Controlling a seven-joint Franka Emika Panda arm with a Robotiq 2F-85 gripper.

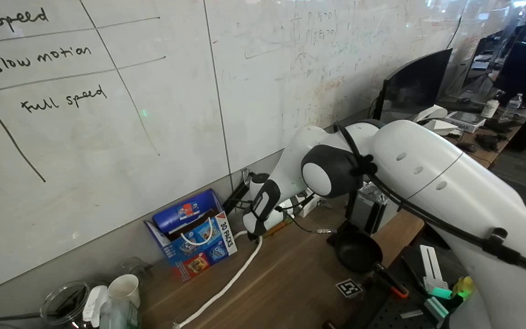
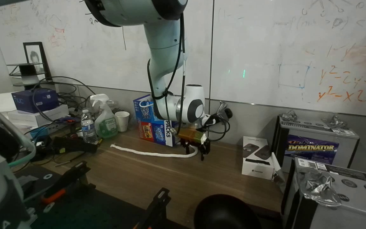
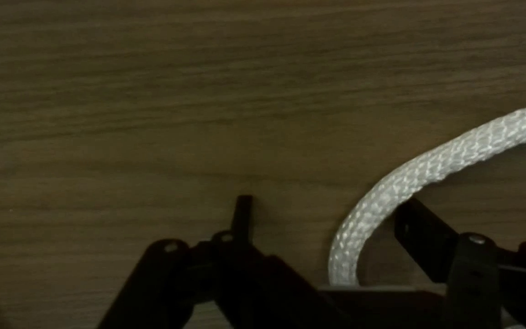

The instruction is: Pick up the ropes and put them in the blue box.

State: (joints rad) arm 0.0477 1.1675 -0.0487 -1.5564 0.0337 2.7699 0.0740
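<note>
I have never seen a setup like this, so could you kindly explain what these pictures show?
The white machine is a robot arm, with jaws at its end. Two pictures come from cameras standing outside it; the close-up comes from a camera on its wrist. On the wooden table lies a white rope; nearby stand a blue snack carton, a spray bottle and a paper cup. In the wrist view the jaws are open, the rope running between them, so nothing is held.

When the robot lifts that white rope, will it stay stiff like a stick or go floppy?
Probably floppy: the white rope curves smoothly by the open gripper. Its long stretch along the table might sag or drag. It looks braided and bumpy, so slipping seems less likely.
</note>
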